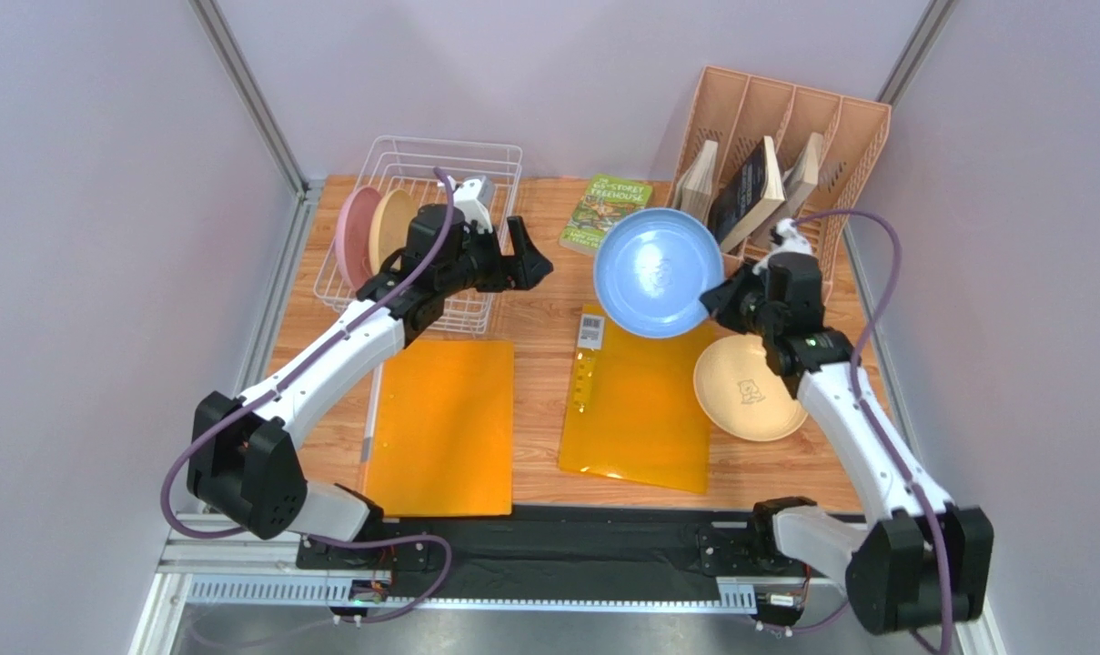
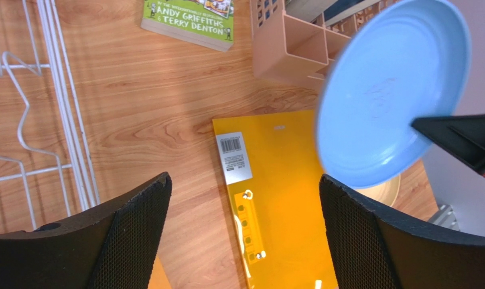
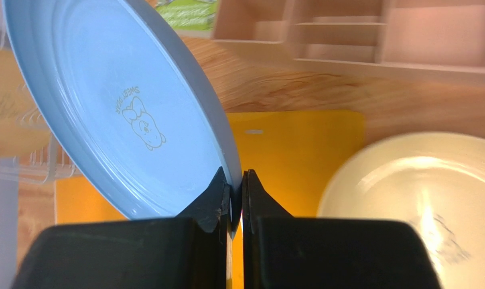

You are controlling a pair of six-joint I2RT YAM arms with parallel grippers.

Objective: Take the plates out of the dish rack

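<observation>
Pinches blue plate [image 1: 655,270] by rim in right gripper [image 3: 232,192], tilted above mat [image 1: 637,410], cream plate [image 1: 747,389] flat just below-right. Holds left gripper [image 2: 245,208] spread apart by rack [image 1: 494,153], nearer tan plate [image 1: 356,232] standing inside.

**A:** Your blue plate [image 3: 118,108] reads as smooth, matt plastic, with a soft sheen near the rim.
**B:** The cream plate [image 3: 407,198] too, though you'll catch a brighter glare on it. The dish rack [image 2: 64,90] is thin white-coated wire.
**A:** Your table [image 2: 148,90] shows wood grain with a satin finish. The yellow folder [image 2: 287,198] is glossy plastic.
**B:** On your left gripper [image 2: 245,183], the pads [image 2: 136,238] are rough black mesh. The organizer [image 2: 287,54] is matt peach plastic, and the book [image 2: 190,18] has a glossy paper cover.
</observation>
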